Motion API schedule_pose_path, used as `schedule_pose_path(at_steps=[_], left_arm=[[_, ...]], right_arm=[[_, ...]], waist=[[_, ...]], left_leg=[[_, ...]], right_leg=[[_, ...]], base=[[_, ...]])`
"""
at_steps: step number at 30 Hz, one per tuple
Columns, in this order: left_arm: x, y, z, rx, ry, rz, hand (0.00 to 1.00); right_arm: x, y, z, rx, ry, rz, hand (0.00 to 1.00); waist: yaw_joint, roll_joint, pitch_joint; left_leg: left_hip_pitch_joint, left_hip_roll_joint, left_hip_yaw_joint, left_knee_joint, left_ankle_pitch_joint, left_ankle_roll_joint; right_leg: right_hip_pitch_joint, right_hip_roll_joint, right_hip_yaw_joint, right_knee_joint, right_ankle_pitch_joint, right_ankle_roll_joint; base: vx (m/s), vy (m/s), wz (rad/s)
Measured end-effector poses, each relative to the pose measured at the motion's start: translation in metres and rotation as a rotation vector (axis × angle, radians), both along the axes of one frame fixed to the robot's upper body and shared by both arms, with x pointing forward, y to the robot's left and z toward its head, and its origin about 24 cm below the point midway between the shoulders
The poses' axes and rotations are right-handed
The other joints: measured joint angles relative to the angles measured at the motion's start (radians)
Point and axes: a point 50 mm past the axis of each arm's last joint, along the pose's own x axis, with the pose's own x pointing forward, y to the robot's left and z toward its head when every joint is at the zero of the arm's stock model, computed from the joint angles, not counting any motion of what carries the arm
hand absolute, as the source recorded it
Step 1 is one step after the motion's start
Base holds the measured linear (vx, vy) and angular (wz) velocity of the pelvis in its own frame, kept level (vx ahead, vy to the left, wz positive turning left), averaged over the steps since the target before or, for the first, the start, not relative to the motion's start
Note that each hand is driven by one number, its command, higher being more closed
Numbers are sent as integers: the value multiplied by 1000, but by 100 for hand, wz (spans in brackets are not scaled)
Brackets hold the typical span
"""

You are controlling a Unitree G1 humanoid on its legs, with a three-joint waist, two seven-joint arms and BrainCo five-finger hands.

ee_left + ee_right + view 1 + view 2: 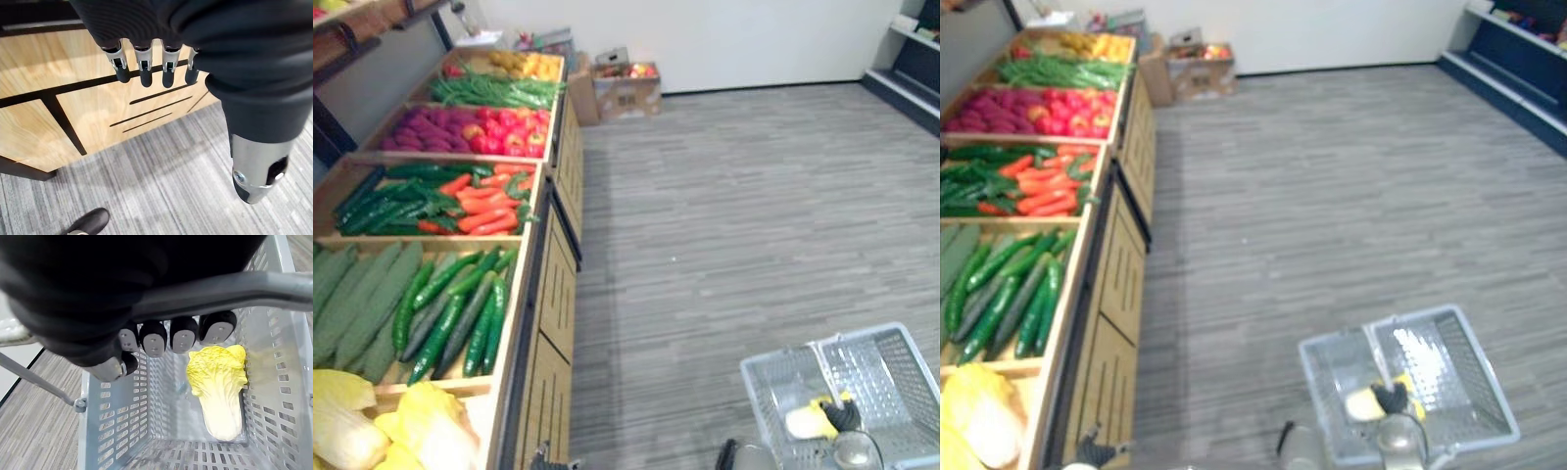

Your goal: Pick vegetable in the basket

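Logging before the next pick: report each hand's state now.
Left hand: open, holding nothing.
Right hand: shut on the basket handle.

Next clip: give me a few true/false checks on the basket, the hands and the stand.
1. The basket holds one cabbage. True.
2. The right hand is open and off the basket. False: it is curled round the basket's handle.
3. The left hand holds a cucumber. False: it is open and empty, beside the stand.
4. Carrots lie in one of the stand's bins. True.
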Motion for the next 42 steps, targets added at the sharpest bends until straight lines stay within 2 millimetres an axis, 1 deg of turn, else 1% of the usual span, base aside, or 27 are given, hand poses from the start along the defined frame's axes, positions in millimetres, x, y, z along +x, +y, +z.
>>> schedule_pose_path(at_steps=[1, 2, 3, 4, 6, 7, 8, 10, 11, 12, 13, 16, 18, 21, 28, 31, 33, 34, 36, 42], left_arm=[[-5, -7, -3, -22, 19, 5, 0], [-4, -15, -5, -42, 18, 2, 0], [-3, -18, -5, -49, 16, 1, 0], [-1, -22, -6, -61, 10, 0, 0], [3, -28, -6, -76, -3, -2, 0], [3, -28, -6, -76, -7, -2, 0], [2, -28, -6, -73, -4, 4, 0], [1, -28, -6, -69, -1, 7, 0], [1, -29, -6, -64, -4, 7, 0], [1, -29, -7, -63, -5, 8, 0], [2, -30, -6, -63, -9, 9, 0], [-1, -30, -7, -62, -2, 16, 0], [0, -29, -7, -61, -6, 19, 0], [1, -29, -6, -61, -9, 19, 0], [1, -29, -6, -57, -11, 25, 0], [0, -28, -6, -57, -8, 28, 0], [1, -28, -6, -57, -10, 27, 0], [0, -28, -6, -57, -9, 28, 0], [0, -28, -7, -57, -7, 29, 0], [0, -28, -7, -58, -7, 29, 0]], right_arm=[[8, 1, 4, -5, -26, 9, 100], [13, 0, 7, -9, -42, 4, 100], [15, 0, 8, -10, -45, 7, 100], [14, 0, 8, -15, -40, 12, 100], [10, -2, 7, -19, -39, -1, 100], [3, -4, 6, -22, -31, -13, 100], [1, -5, 6, -23, -30, -21, 100], [-2, -6, 6, -25, -27, -24, 100], [-3, -7, 5, -25, -25, -29, 100], [-4, -8, 5, -27, -23, -32, 100], [-6, -9, 5, -27, -22, -41, 100], [-10, -6, 3, -21, -18, -41, 100], [-9, -6, 3, -19, -21, -40, 100], [-9, -5, 3, -16, -19, -39, 100], [-22, -7, -2, -16, 15, -49, 100], [-26, -6, -4, -11, 32, -50, 100], [-27, -6, -5, -9, 34, -51, 100], [-27, -6, -5, -9, 37, -52, 100], [-27, -6, -6, -8, 38, -52, 100], [-30, -4, -9, 3, 55, -52, 100]], waist=[[-2, 25, -2], [2, 44, 0], [3, 47, 0], [5, 49, 1], [-3, 52, 1], [-5, 56, 0], [-3, 60, 2], [-5, 64, 2], [-5, 68, 3], [-5, 73, 3], [-5, 80, 3], [-2, 78, 4], [-2, 79, 4], [-4, 79, 4], [-5, 79, 4], [-5, 80, 5], [-6, 79, 5], [-6, 79, 5], [-6, 80, 5], [-5, 79, 5]], left_leg=[[-12, 42, 10, -1, 12, -15], [-19, 75, 21, -14, 12, -17], [-24, 85, 21, -21, 15, -17], [-29, 96, 7, -34, 33, -20], [-41, 110, -3, -32, 57, -33], [-46, 116, -1, -34, 67, -35], [-50, 121, 2, -36, 72, -44], [-62, 127, 3, -36, 71, -45], [-65, 129, 5, -43, 69, -48], [-65, 132, 6, -49, 64, -55], [-73, 140, 7, -50, 47, -74], [-87, 134, 14, -43, 35, -70], [-101, 126, 26, -38, 35, -69], [-99, 125, 32, -36, 35, -69], [-88, 121, 28, -33, 37, -66], [-61, 120, 31, -37, 36, -67], [-57, 117, 32, -38, 36, -67], [-57, 113, 32, -38, 36, -66], [-57, 110, 31, -38, 36, -65], [-37, 110, 25, -42, 36, -65]], right_leg=[[15, 57, -10, -61, 9, -5], [19, 103, -16, -107, 14, -6], [17, 118, -19, -120, 14, -6], [19, 134, -32, -136, 11, -10], [37, 138, -65, -154, 5, -19], [42, 141, -77, -163, 3, -22], [45, 147, -83, -172, 3, -22], [47, 155, -88, -193, 6, -18], [47, 159, -88, -203, 13, -9], [47, 164, -89, -210, 15, -8], [47, 173, -89, -222, 23, -6], [56, 182, -81, -277, 59, -4], [57, 189, -69, -321, 97, -8], [68, 197, -61, -351, 119, -10], [94, 200, -58, -377, 134, -3], [123, 203, -55, -390, 140, -4], [128, 202, -52, -396, 145, 3], [131, 200, -50, -405, 150, -2], [136, 199, -51, -414, 159, 3], [162, 200, -58, -424, 161, 2]], base=[[207, -241, -26], [197, -241, -19], [169, -210, -7], [127, -173, 18], [82, -131, 37], [21, -69, 28], [9, -54, 20], [-19, -21, 12], [-37, 0, 11], [-38, 11, 10], [-31, 17, 6], [-59, 48, -5], [-30, 62, -17], [5, 39, -11], [27, 43, 2], [30, 49, -1], [15, 57, -2], [10, 63, 0], [9, 43, 2], [15, 33, 3]])
